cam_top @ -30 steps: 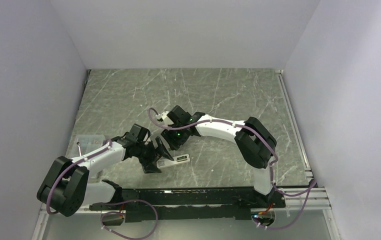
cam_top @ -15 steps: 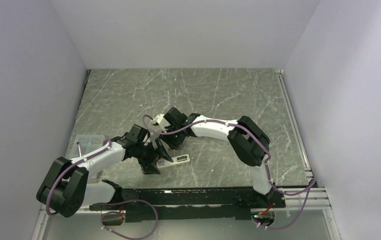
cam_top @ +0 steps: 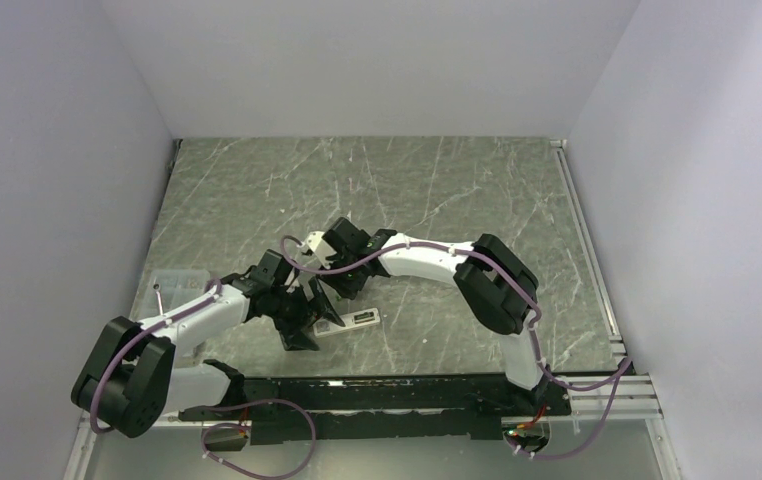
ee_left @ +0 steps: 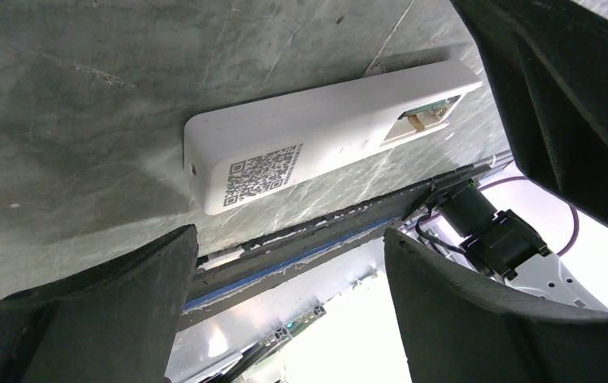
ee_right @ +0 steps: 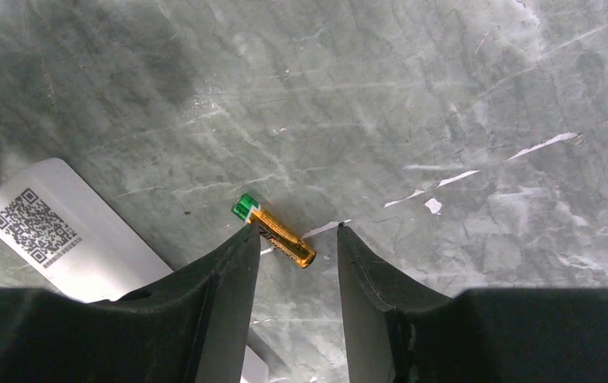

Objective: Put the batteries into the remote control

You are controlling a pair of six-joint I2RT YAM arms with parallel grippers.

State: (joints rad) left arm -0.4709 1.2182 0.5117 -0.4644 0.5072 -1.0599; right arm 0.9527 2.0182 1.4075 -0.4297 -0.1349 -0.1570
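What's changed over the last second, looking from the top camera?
The right arm shifted slightly, lowering and turning the right gripper. The right gripper is now partly open and closing, with a battery lying between its fingers, not yet gripped. Nothing was taken hold of or let go. The left gripper barely moved, and the remote stayed where it was.

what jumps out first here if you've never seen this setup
First, the orange-gold battery with its green end, lying slantwise on the marbled table right between the open fingers of the right gripper. Next, the white remote control, lying face down just beyond the left gripper, whose fingers are spread wide. A QR code shows on its back, and the battery bay at one end is open.
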